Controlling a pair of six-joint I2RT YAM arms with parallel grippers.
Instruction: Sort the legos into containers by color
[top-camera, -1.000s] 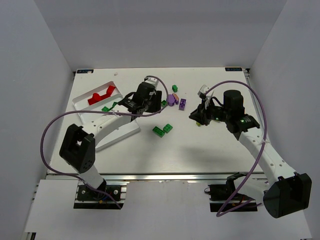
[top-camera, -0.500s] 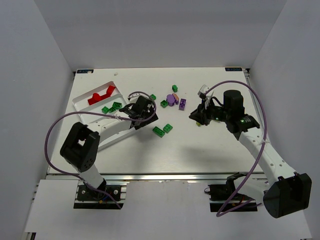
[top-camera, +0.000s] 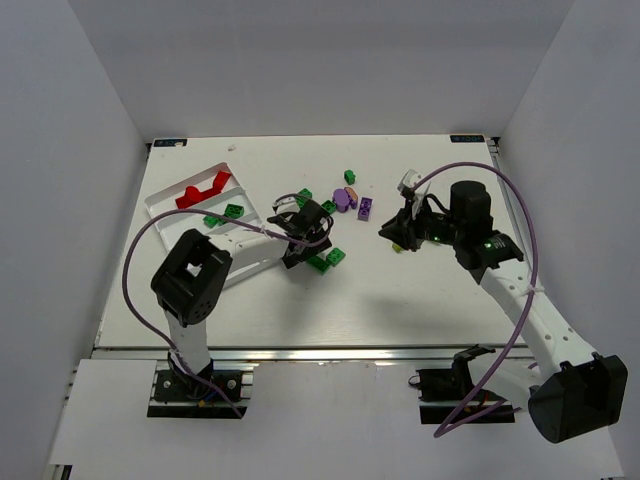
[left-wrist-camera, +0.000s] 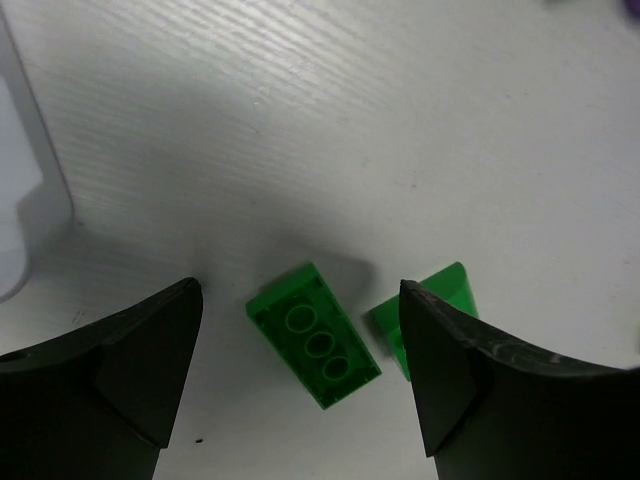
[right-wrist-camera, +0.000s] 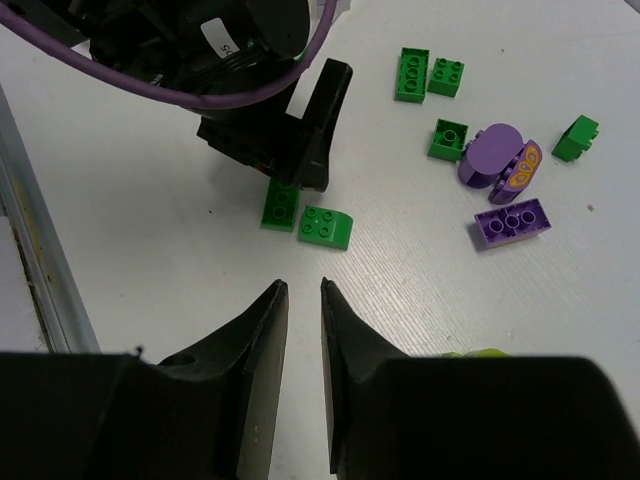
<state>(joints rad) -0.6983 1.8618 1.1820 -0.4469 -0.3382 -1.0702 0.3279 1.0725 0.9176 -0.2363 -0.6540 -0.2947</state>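
1. The counter (top-camera: 400, 300) carries the white tray (top-camera: 160, 208) at its ten o'clock. Red legos (top-camera: 200, 190) lie in the tray's far compartment and green legos (top-camera: 232, 210) in the next one.
2. The left arm has come down near the counter's centre within the last second. Its left end effector (left-wrist-camera: 297, 292) has spread from half-closed to released, and its jaws now straddle a loose brick. I read this as a delivery finished and the next green pick being lined up.
3. The right end effector (right-wrist-camera: 303, 300) has not moved; it hovers at three o'clock from centre. Only a thin slit parts its jaws, and nothing is gripped.
4. The green brick (left-wrist-camera: 315, 345) lies flat, with a rounded green brick (left-wrist-camera: 430, 305) just beside it at two o'clock. Purple legos (top-camera: 345, 198) wait at twelve o'clock.
5. A white sticker (right-wrist-camera: 215, 35) on the left wrist shows dark characters, but they are cut off and unreadable. No brand is visible.
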